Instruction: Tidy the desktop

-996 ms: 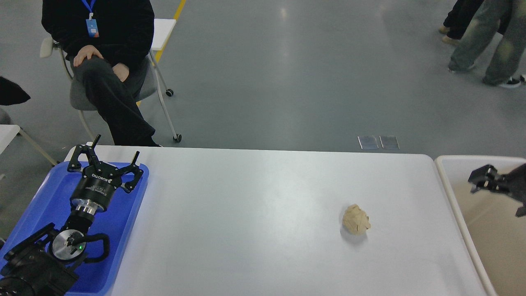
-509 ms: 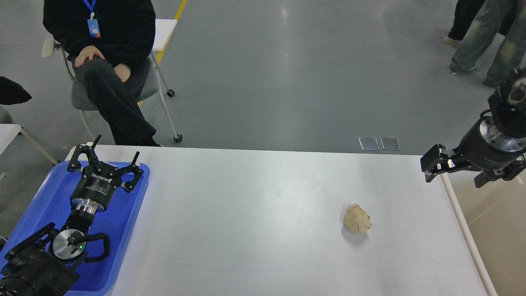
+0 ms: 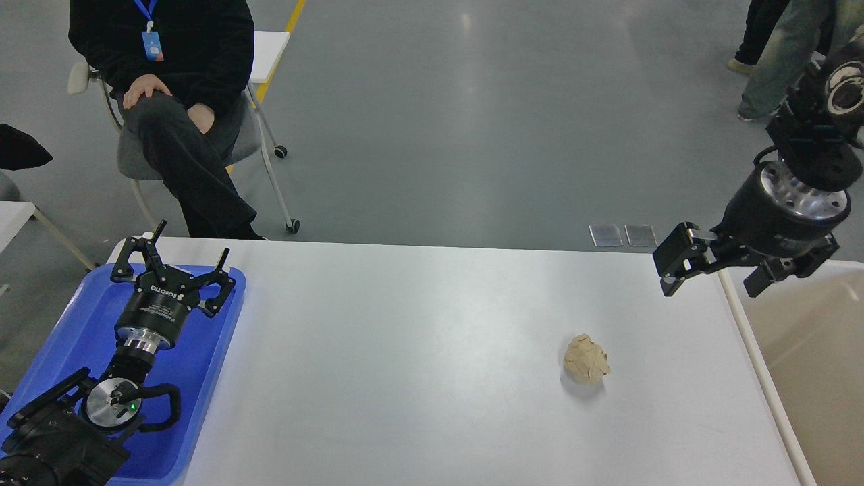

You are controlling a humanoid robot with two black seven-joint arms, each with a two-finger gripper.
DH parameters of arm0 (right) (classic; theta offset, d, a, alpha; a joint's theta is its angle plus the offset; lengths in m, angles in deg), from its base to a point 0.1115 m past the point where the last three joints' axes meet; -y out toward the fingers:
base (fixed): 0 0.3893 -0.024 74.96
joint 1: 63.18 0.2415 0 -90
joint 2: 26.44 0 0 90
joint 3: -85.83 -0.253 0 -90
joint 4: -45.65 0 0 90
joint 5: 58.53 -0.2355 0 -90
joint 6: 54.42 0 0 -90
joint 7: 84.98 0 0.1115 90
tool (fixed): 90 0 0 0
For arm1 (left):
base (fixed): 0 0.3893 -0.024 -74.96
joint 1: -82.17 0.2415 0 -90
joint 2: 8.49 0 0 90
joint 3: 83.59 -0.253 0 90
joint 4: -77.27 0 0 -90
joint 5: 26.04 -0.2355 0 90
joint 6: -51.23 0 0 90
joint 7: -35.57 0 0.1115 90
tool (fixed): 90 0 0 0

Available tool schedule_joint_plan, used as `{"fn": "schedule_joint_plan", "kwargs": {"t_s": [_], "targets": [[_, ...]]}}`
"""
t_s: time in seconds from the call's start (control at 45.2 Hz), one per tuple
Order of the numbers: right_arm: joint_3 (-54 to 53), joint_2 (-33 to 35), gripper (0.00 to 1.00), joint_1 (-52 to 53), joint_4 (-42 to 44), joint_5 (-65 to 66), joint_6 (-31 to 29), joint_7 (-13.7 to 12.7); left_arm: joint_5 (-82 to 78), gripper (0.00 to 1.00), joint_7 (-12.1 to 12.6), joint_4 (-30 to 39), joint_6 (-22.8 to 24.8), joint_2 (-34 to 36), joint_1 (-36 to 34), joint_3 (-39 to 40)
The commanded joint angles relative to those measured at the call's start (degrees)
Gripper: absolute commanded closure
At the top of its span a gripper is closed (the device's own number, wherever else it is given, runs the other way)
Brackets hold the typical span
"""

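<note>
The white desktop [image 3: 418,337] fills the middle of the head view. A crumpled beige paper ball [image 3: 586,360] lies on its right half. My right gripper [image 3: 715,273] hangs open and empty above the table's far right corner, up and to the right of the ball and well clear of it. My left gripper [image 3: 192,241] is open and empty over the far end of the blue tray [image 3: 67,344] at the table's left edge.
A white-rimmed beige bin [image 3: 749,337] stands against the table's right edge. A seated person [image 3: 175,88] is beyond the far left corner, and people's legs [image 3: 776,61] show at the far right on the grey floor.
My right arm has risen from above the bin and swung left, so its gripper now hangs over the table's far right corner. The left arm and the ball have not moved.
</note>
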Motion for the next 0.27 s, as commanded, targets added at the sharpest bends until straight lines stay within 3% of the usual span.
{"fn": "schedule_joint_plan", "kwargs": {"t_s": [0.0, 0.244], "targets": [[0.1, -0.5, 0.0, 2.0, -0.3, -0.8, -0.8, 0.0, 0.0, 0.01, 0.0, 0.0, 0.0, 0.0, 0.0, 0.0], [0.0, -0.6, 0.0, 2.4, -0.3, -0.8, -0.8, 0.0, 0.0, 0.01, 0.0, 0.0, 0.0, 0.0, 0.0, 0.0]]}}
